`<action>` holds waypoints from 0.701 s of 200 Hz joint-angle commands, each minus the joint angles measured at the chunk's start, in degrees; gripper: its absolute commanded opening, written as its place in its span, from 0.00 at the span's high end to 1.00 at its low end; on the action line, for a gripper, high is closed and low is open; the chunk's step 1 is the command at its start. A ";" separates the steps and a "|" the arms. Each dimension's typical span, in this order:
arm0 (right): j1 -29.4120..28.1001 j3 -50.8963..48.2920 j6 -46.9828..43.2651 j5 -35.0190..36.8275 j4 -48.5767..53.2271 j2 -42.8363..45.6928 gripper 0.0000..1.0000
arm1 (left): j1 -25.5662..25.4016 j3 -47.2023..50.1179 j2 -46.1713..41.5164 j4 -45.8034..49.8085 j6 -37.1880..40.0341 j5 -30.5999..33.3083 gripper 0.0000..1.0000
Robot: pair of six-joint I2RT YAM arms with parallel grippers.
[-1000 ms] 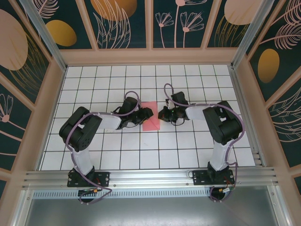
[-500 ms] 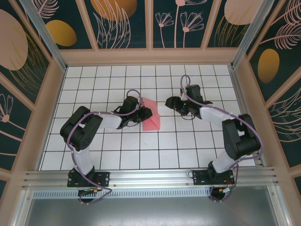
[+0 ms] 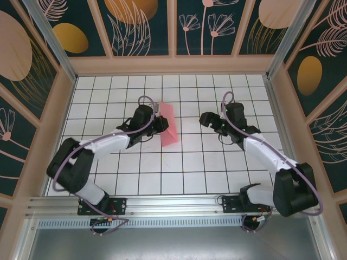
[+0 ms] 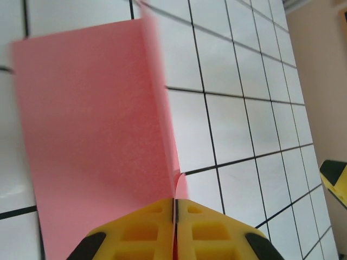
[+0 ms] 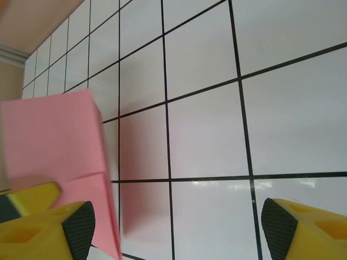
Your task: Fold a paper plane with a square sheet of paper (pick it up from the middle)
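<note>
The left gripper (image 4: 174, 218) pinches the folded paper (image 4: 92, 130) sticking out in front of it, the right gripper (image 5: 176, 222) gapes empty to its right, so 1 small pinch might let the paper slip or unfold.

The paper sheet (image 4: 92, 135) looks matt, the table (image 5: 206, 135) glossy, the yellow tool pads (image 4: 141, 233) perhaps foam.

The folded sheet of paper (image 3: 168, 124) is caught by one edge between the left jaws and runs straight ahead of them, its wider flap (image 4: 92, 135) spreading to their left over the tabletop (image 3: 190, 173). It lies well off to the left of the right jaws, with bare tabletop between.
</note>
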State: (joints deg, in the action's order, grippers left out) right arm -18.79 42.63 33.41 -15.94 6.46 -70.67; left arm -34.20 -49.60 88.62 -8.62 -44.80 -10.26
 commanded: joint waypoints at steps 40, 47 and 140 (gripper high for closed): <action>0.27 -5.20 1.81 3.02 6.66 12.45 0.13 | -1.55 -11.56 -9.43 28.91 13.34 26.81 0.91; 0.30 -5.73 2.17 3.07 7.03 13.58 0.12 | -1.97 -12.39 -9.27 30.03 14.33 29.47 0.91; 0.16 -11.59 5.05 4.92 11.29 24.05 0.08 | -9.37 -23.36 12.95 38.17 17.46 54.20 0.91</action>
State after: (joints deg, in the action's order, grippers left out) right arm -18.79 31.73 37.78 -12.64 15.79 -48.82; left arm -42.48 -70.63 97.06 26.02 -28.99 37.41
